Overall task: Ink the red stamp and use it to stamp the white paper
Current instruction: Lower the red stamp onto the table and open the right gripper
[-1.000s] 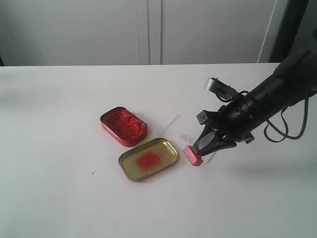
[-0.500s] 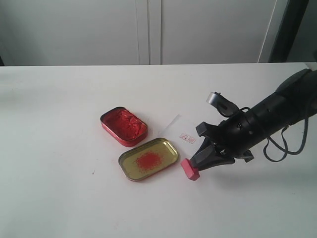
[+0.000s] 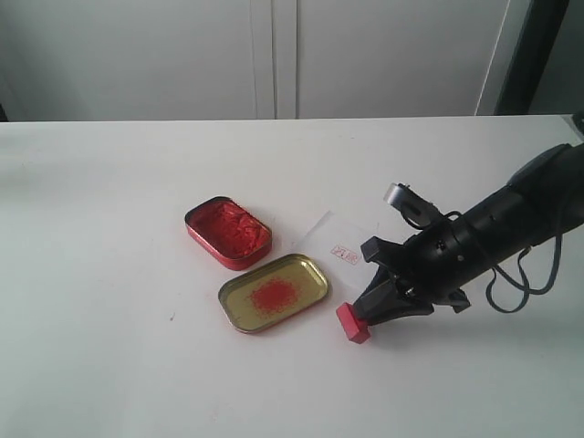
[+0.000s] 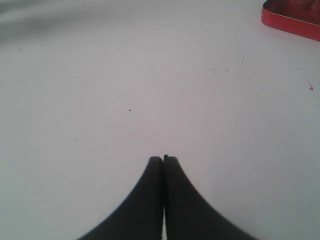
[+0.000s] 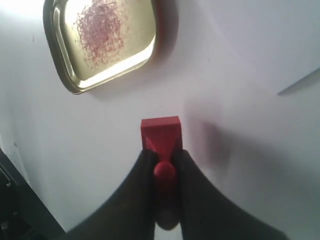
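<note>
My right gripper [image 3: 363,312] is shut on the red stamp [image 3: 352,322], whose square base is at or just above the table, near the front of the gold lid. In the right wrist view the red stamp [image 5: 160,135] shows its handle pinched between the black fingers [image 5: 135,190] of the right gripper [image 5: 163,159]. The white paper [image 3: 338,245] lies flat behind the gripper with a small red imprint [image 3: 345,253]; its edge shows as white paper [image 5: 300,50]. My left gripper [image 4: 163,159] is shut on nothing, over bare table, and does not show in the exterior view.
A red tin of ink [image 3: 228,232] sits left of the paper; its corner appears as the red tin [image 4: 292,20]. The gold shallow lid [image 3: 315,294] with a red smear lies in front of it, seen as the gold lid [image 5: 55,60]. Grey cabinets stand behind the table.
My right gripper has carried the red stamp off the paper, toward the table's front and lower. The imprint on the paper has come into full view. The left gripper shows no change.
</note>
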Action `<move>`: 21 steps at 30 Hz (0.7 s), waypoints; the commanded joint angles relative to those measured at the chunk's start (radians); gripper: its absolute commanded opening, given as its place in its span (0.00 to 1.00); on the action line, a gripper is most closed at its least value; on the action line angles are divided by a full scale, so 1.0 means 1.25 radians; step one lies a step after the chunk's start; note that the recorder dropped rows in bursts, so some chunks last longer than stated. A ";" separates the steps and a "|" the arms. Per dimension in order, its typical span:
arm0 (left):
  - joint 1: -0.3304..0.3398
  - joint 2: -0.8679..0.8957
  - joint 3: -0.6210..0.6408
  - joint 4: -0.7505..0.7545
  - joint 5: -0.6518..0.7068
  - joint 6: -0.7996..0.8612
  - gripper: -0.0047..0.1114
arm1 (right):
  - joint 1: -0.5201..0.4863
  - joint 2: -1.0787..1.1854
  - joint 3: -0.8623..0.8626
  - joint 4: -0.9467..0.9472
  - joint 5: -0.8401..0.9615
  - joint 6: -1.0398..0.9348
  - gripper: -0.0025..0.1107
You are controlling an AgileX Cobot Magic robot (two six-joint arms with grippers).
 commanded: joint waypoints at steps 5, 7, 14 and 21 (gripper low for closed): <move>0.002 -0.003 0.004 -0.001 -0.002 -0.006 0.04 | -0.004 0.030 0.007 0.016 -0.011 -0.012 0.06; 0.002 -0.003 0.004 -0.001 -0.002 -0.006 0.04 | -0.004 0.030 0.007 0.019 -0.017 -0.012 0.10; 0.002 -0.003 0.004 -0.001 -0.002 -0.006 0.04 | -0.004 0.030 0.007 0.027 -0.025 -0.023 0.22; 0.002 -0.003 0.004 -0.001 -0.002 -0.006 0.04 | -0.004 0.030 0.007 0.027 -0.042 -0.023 0.36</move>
